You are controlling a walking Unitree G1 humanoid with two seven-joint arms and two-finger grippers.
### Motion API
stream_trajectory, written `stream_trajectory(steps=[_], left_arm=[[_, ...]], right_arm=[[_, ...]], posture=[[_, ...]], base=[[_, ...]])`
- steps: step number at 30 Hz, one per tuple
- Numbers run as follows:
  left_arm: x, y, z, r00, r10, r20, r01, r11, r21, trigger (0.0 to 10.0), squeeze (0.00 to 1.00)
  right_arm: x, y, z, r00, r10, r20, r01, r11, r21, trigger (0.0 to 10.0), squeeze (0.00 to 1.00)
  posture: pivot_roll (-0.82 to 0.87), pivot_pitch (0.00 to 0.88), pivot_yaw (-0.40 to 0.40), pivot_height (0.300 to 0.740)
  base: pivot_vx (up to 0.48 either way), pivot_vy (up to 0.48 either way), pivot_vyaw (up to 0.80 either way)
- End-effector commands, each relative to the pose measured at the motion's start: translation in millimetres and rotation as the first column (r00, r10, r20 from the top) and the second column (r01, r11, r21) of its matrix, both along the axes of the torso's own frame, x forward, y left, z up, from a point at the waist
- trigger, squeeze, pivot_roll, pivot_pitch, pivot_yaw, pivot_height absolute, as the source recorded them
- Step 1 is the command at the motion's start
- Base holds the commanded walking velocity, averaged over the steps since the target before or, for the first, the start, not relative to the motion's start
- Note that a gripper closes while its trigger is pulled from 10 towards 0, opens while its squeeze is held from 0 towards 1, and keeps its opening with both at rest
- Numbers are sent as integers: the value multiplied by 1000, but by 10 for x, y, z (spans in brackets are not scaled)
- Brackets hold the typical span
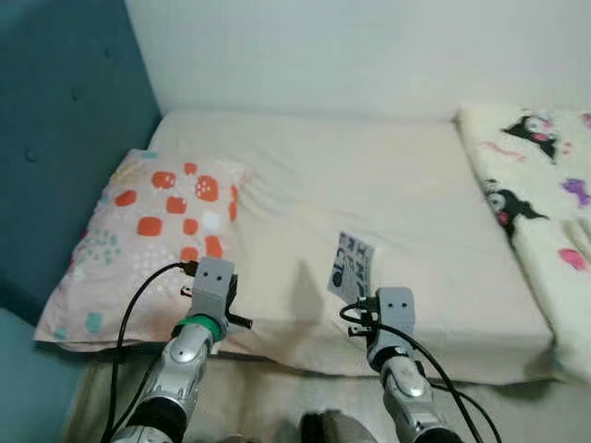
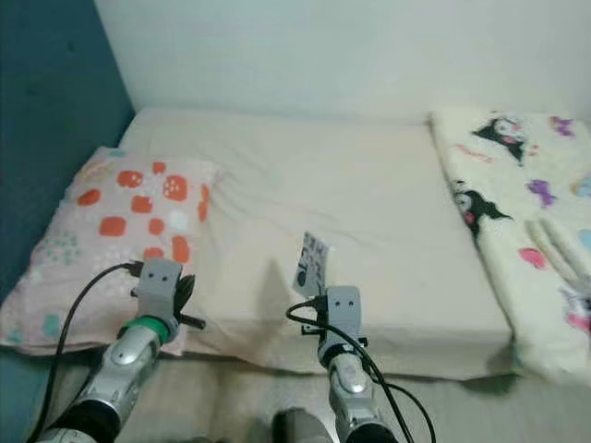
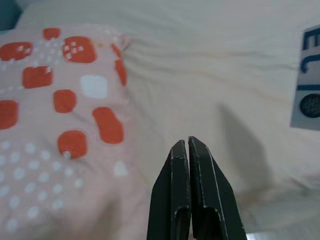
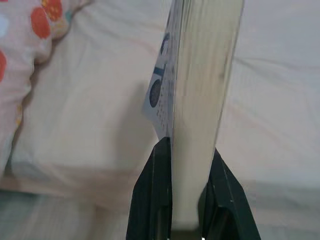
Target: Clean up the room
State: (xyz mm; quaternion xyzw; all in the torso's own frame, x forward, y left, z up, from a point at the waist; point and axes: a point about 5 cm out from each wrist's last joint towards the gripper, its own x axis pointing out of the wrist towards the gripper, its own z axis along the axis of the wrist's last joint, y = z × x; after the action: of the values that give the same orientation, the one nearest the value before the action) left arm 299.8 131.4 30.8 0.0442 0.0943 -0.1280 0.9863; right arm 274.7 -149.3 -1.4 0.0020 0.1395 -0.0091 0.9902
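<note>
From the head views, a bed point(image 1: 388, 185) with a cream sheet runs up to a white wall, with a pink pillow point(image 1: 152, 235) dotted in orange at its left end and a cartoon-print blanket point(image 1: 540, 185) on the right. The right hand point(image 1: 362, 288) holds a book point(image 1: 352, 266) upright over the bed's near edge; the left hand point(image 1: 214, 305) hovers by the pillow's near corner.

Left wrist view: the left hand's two black fingers point(image 3: 172, 200) are pressed together over the sheet, beside the pillow.

Right wrist view: the fingers point(image 4: 157, 200) are clamped on the book's pale page edge, above the sheet.
</note>
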Motion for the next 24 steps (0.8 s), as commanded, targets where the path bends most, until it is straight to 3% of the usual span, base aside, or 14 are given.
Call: stream_trajectory(steps=[1,13,16,18,19,21,22,24], left_arm=[[-22,-27,-31,1000,-6,-17,6,1000,-6,10000,0],[-29,3,-30,1000,-1,-8,1,1000,16,10000,0],[-58,30,-63,1000,-27,-6,27,996,89,10000,0],[-84,56,-66,997,-79,4,78,987,137,10000,0],[-84,56,-66,997,-79,4,78,987,137,10000,0],[-96,97,-18,990,-139,30,134,981,143,10000,0],[-96,97,-18,990,-139,30,134,981,143,10000,0],[-88,157,45,985,-162,52,155,981,118,10000,0]], right_arm=[[15,-32,33,1000,-13,24,13,1000,-2,10000,0],[31,-34,39,1000,-9,16,9,1000,-16,10000,0],[72,-68,55,1000,20,1,-20,997,-71,10000,0],[142,-96,111,996,86,-8,-86,990,-112,10000,0],[142,-96,111,996,86,-8,-86,990,-112,10000,0],[227,-66,217,974,227,0,-224,964,-142,10000,0],[227,-66,217,974,227,0,-224,964,-142,10000,0],[277,-14,314,930,368,5,-363,918,-156,10000,0]], posture=[[-1,79,27,740],[0,79,25,740],[2,78,23,740],[1,80,23,740],[1,80,23,740],[-3,83,25,740],[-3,83,25,740],[-5,82,24,740]], base=[[337,0,0],[0,0,0],[0,0,0],[0,0,0],[0,0,0],[0,0,0],[0,0,0],[0,0,0]])
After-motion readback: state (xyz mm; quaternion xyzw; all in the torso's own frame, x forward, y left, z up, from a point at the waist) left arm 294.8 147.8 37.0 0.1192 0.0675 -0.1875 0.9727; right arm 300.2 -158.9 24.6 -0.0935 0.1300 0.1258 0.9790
